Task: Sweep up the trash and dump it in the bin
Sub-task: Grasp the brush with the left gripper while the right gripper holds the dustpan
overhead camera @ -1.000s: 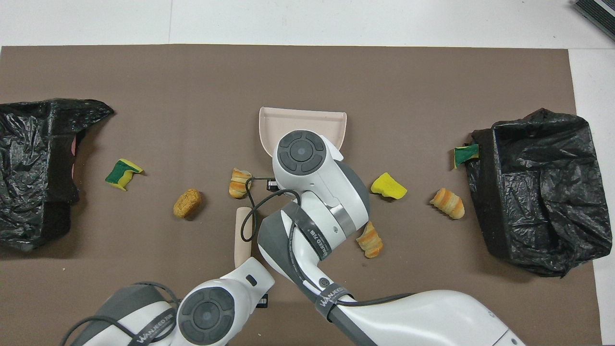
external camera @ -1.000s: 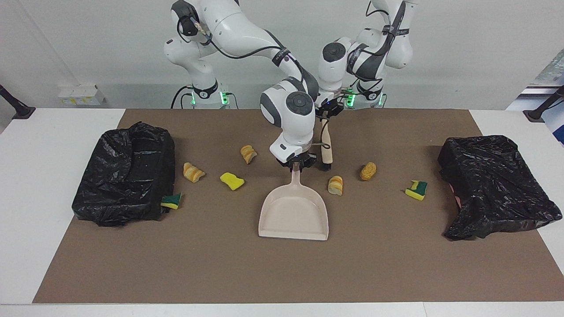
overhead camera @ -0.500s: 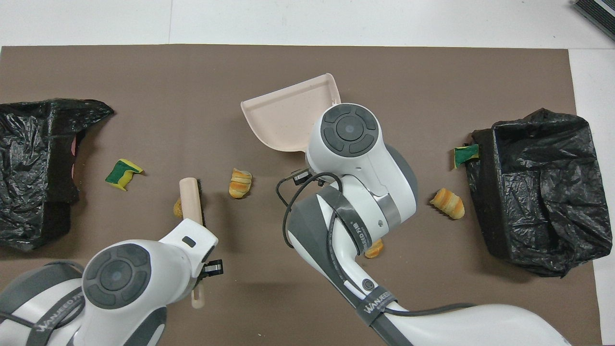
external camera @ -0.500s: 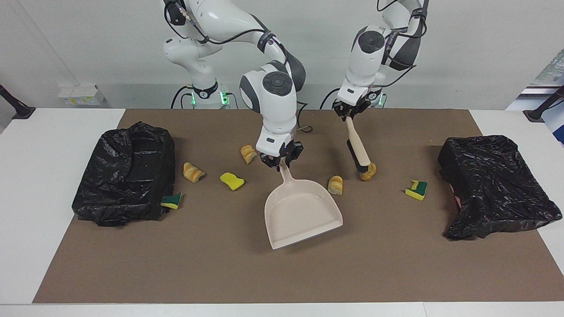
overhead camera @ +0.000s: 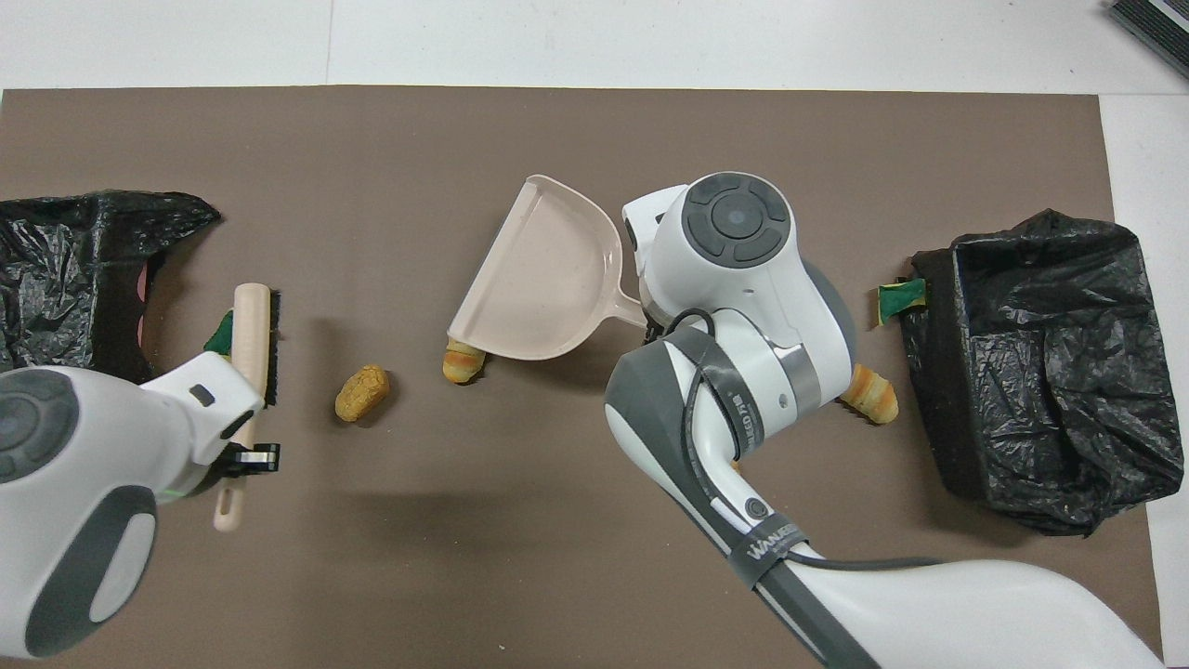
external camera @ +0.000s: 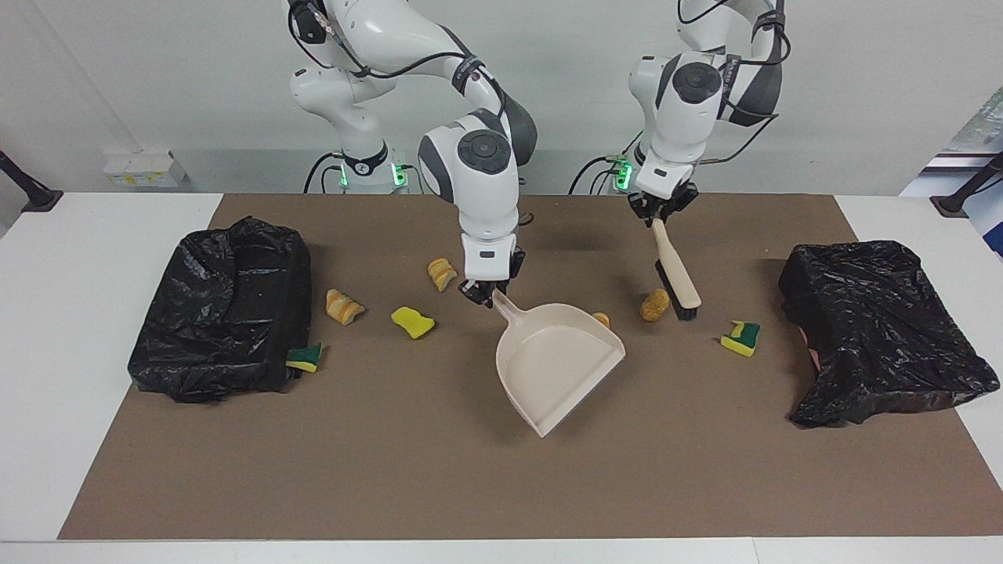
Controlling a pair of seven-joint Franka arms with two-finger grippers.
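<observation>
Left gripper [external camera: 662, 213]: its fingers are clamping the top of the brush [external camera: 678, 276] handle, and it is hanging over the mat toward the left arm's end; the bristles are pointing down just beside the round bread chunk [external camera: 654, 305].
Right gripper [external camera: 487, 295]: its fingers are pinching the end of the dustpan [external camera: 560, 362] handle, over the middle of the mat.
Nearest trash: a striped bread chunk [external camera: 443, 274] is lying closest to the robots, just beside the right gripper.
Middle row: another striped chunk [external camera: 343, 306] and a yellow sponge bit [external camera: 412, 322] are lying toward the right arm's end. A third chunk [overhead camera: 462, 362] is peeking out from under the dustpan's rim.
Farther trash: two green-backed sponges are lying farther out, one [external camera: 740, 338] near the brush, the other [external camera: 305, 358] touching the open bin [external camera: 223, 313].
Dustpan: its mouth is facing the brush. I cannot tell whether its lip is touching the mat.
Covered bin [external camera: 881, 329]: it is sitting at the left arm's end, draped in black film.
Handling: the pieces are looking light and soft, so they are likely to roll or skid under a fast stroke. Pushing low with the bristles would suit better than gripping. The handles are the sensible holds.
Bench: it is carrying the brown mat under everything.
</observation>
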